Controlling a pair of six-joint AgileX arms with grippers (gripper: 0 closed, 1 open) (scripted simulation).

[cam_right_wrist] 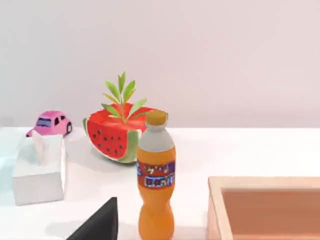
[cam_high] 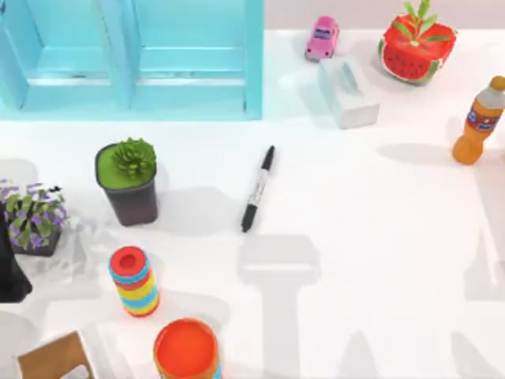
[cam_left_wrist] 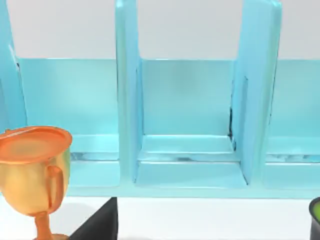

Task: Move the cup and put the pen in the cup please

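Observation:
The pen (cam_high: 258,189), slim and black with a pale label band, lies flat on the white table near the middle, angled with its cap end toward the front. No gripper is near it. The cup is in view. My left arm (cam_high: 9,272) shows as a dark shape at the table's left edge. A dark part of my left gripper (cam_left_wrist: 97,225) faces the blue shelf. A dark part of my right gripper (cam_right_wrist: 97,222) sits low beside the orange bottle (cam_right_wrist: 156,175).
A blue shelf (cam_high: 130,55) fills the back left. Left of the pen stand a dark plant pot (cam_high: 128,183), a rainbow ring stack (cam_high: 134,281) and an orange-inside cup (cam_high: 186,349). A tissue box (cam_high: 349,92), pink car (cam_high: 322,38) and watermelon planter (cam_high: 417,46) stand at the back right.

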